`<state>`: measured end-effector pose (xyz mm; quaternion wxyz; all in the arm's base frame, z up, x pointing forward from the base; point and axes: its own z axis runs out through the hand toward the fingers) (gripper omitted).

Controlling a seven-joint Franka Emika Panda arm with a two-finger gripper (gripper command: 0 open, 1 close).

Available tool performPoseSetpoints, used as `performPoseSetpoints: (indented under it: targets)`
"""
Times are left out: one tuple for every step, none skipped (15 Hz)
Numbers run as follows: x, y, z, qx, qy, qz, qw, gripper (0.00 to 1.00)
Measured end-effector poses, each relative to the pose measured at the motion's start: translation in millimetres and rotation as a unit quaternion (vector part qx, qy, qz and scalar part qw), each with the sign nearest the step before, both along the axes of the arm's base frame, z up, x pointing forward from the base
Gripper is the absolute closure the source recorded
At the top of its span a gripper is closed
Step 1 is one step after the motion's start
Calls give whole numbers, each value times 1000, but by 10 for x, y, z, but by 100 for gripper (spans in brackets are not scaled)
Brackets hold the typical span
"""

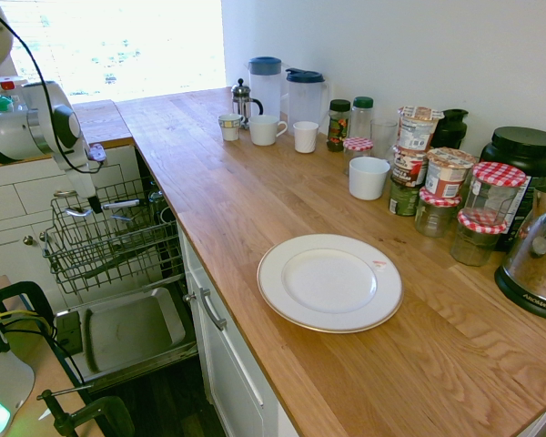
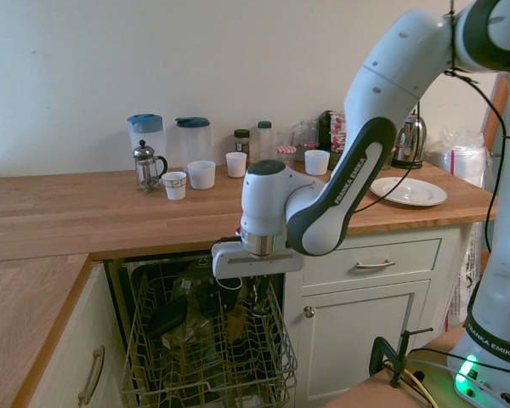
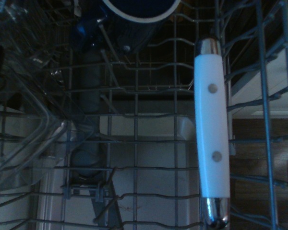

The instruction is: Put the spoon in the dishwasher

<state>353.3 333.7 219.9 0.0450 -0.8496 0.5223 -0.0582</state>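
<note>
Gripper (image 2: 253, 287) found low over the dishwasher (image 2: 208, 340) rack, jaws shut tight, apparently pinching the spoon (image 3: 211, 129): white-handled piece seen at three o'clock in the wrist view. Carry judged nearly done; release into the rack not yet made.

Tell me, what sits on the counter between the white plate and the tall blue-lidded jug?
In the first exterior view, bare wood lies between the plate and the jug, apart from a white mug and a small white cup in front of the jugs.

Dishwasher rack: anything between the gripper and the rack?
Only the held utensil: the gripper hangs just inside the pulled-out rack. The spoon can't be made out; a white-handled utensil shows in the wrist view.
</note>
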Motion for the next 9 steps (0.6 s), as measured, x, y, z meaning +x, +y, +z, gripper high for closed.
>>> performPoseSetpoints:
  targets:
    - [44, 10, -160, 0, 5, -1, 1000, 100]
    - [86, 29, -310, 1, 10, -1, 1000, 100]
    - [120, 67, -447, -1, 14, -1, 1000, 100]
    - [139, 127, -585, -3, 19, -1, 1000, 100]
    - [158, 192, -724, -5, 24, -1, 1000, 100]
    - [179, 252, -847, -6, 29, -2, 1000, 100]
    - [209, 292, -947, -7, 33, -3, 999, 100]
    - [251, 305, -1031, -6, 35, -9, 999, 100]
    - [285, 293, -1099, -8, 34, -15, 999, 0]
